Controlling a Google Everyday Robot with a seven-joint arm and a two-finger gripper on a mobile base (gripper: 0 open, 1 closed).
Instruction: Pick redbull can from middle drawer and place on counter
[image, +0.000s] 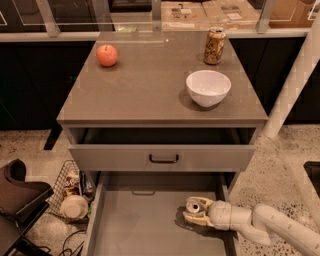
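Observation:
The redbull can, slim and silver with a shiny top, stands on the grey floor of the open middle drawer, near its right wall. My gripper reaches in from the lower right on its white arm. Its cream fingers are closed around the can's upper body, and the can rests low in the drawer. The counter is the grey-brown slab on top of the cabinet, above and behind the drawer.
On the counter stand a red apple at back left, a brown-orange patterned can at back right and a white bowl at front right. The top drawer with a dark handle juts out above the middle drawer. A wire basket sits on the floor at left.

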